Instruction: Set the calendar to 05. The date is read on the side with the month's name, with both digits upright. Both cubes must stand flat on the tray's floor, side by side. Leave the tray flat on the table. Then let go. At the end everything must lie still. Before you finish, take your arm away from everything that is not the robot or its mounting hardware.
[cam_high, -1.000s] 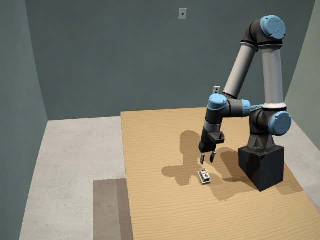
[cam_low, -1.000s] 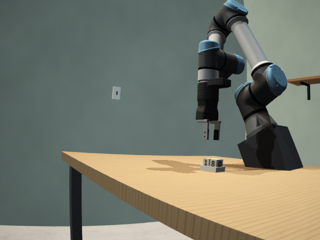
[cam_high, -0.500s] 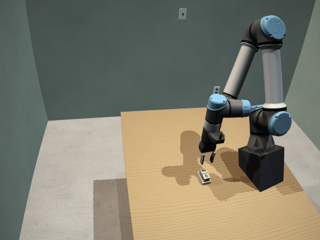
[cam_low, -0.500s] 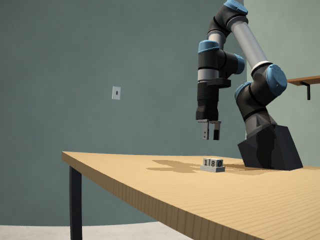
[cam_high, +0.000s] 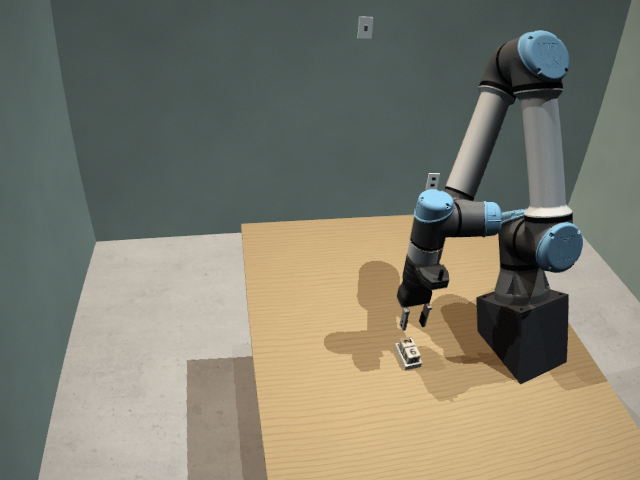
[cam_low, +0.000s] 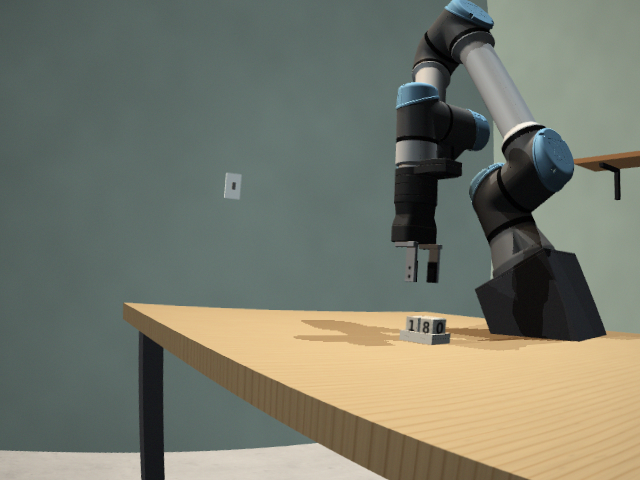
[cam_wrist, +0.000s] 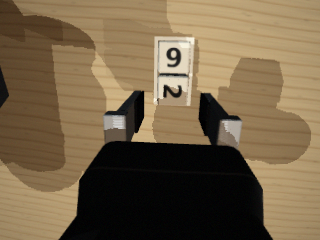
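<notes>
Grey tubes, light-blue round joint caps, black gripper (cam_high: 414, 318) (cam_low: 423, 281) (cam_wrist: 171, 105) body.

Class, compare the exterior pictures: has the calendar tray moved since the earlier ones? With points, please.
No. The tray (cam_high: 412, 367) (cam_low: 424, 337) (cam_wrist: 156, 70) sits at the same spot on the table (cam_high: 330, 413) (cam_low: 465, 382) (cam_wrist: 280, 210), judged against the robot's dark base block (cam_high: 542, 335) (cam_low: 578, 304).
</notes>
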